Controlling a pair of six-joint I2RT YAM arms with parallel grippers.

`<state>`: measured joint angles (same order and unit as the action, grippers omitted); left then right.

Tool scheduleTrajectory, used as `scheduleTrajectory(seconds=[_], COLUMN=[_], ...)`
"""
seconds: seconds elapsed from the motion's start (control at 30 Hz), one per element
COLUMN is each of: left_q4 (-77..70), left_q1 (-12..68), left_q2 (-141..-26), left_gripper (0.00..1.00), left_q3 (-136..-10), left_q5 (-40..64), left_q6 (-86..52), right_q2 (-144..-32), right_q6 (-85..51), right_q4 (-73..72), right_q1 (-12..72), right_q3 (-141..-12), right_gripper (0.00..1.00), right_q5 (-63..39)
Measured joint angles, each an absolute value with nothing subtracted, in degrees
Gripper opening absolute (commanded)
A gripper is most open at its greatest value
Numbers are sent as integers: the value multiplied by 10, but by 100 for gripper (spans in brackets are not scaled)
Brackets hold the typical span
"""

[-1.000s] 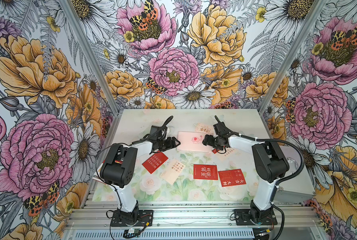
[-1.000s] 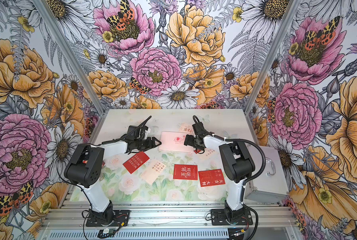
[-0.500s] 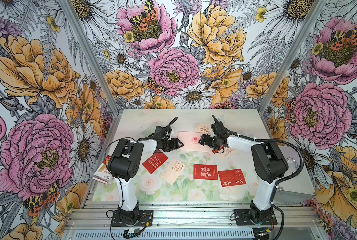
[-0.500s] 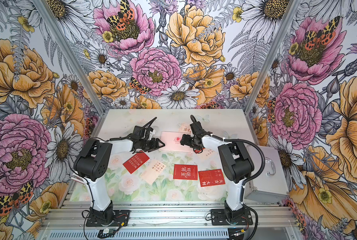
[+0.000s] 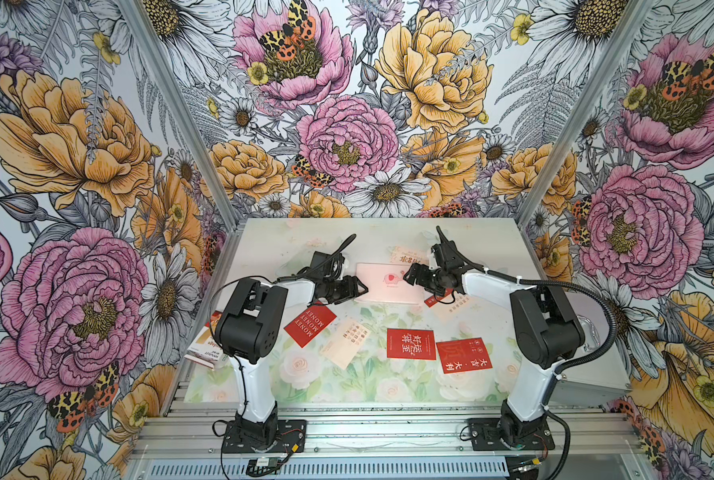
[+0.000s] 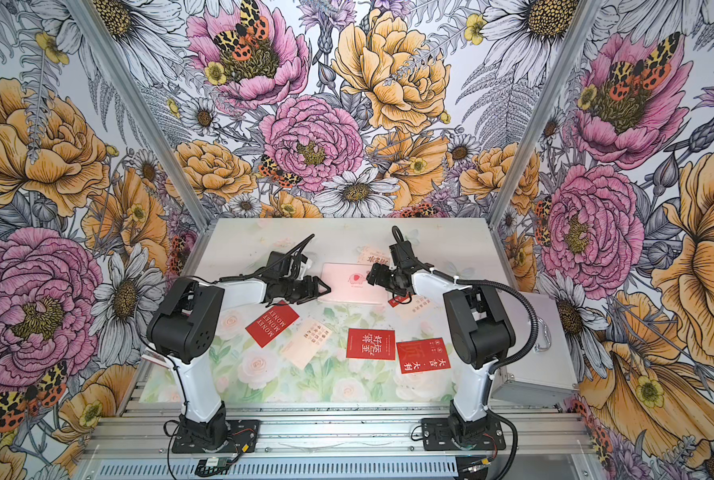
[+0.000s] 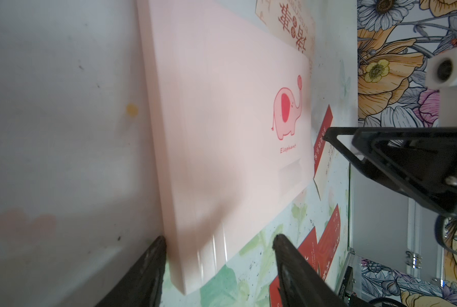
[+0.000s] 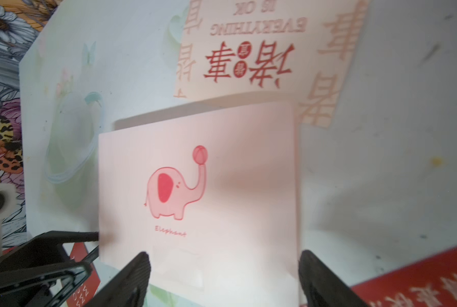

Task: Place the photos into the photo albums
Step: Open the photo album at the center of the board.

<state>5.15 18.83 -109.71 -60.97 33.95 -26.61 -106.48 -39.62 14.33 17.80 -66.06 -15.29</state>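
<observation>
**Album** point(image 5: 388, 286): thin, pale pink, red elephant on the cover. It lies flat on the table point(image 5: 288, 245), cover up.

**Left claw** point(image 5: 360, 286): at the album's edge on the left arm's side. Jaws are apart and straddle one album corner in the left wrist view. Whether they touch it cannot be told.

**Right claw** point(image 5: 408, 275): at the album's opposite edge, jaws apart, clamped on nothing.

**Cream lettered card** point(image 5: 407, 254): behind the album, its near edge hidden by the album.

**Cream-and-red card** point(image 5: 446, 302): just beside the album's corner, below the right claw.

**Red MONEY card** point(image 5: 310, 326), **cream card with small lettering** point(image 5: 345, 343), **red card** point(image 5: 411, 343), **red-and-gold card** point(image 5: 464, 355): in a row in front of the album, apart from it.

**Box** point(image 5: 205, 351): well to the left of the album.

**Metal case** point(image 6: 534, 332): well to the right of the album.
</observation>
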Motion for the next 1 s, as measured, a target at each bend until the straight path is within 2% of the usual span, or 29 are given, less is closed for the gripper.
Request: scheduleTrajectory(seconds=[0.43, 0.53, 0.57, 1.0], left_q4=[51, 52, 53, 61], left_q1=[186, 186, 185, 179], left_q2=[-1095, -1095, -1095, -1095], left_gripper=[65, 51, 50, 52], left_q3=[-607, -607, -607, -607], left_q5=[340, 340, 340, 344], left_q6=[-267, -267, -268, -273], right_q2=[-1092, -1095, -1096, -1057], right_q6=[-396, -396, -397, -427], right_q4=[143, 143, 143, 147], right_q1=[191, 192, 192, 193], right_q3=[-668, -674, -674, -674], right_gripper=[89, 89, 89, 89], right_q5=[-162, -171, -176, -234])
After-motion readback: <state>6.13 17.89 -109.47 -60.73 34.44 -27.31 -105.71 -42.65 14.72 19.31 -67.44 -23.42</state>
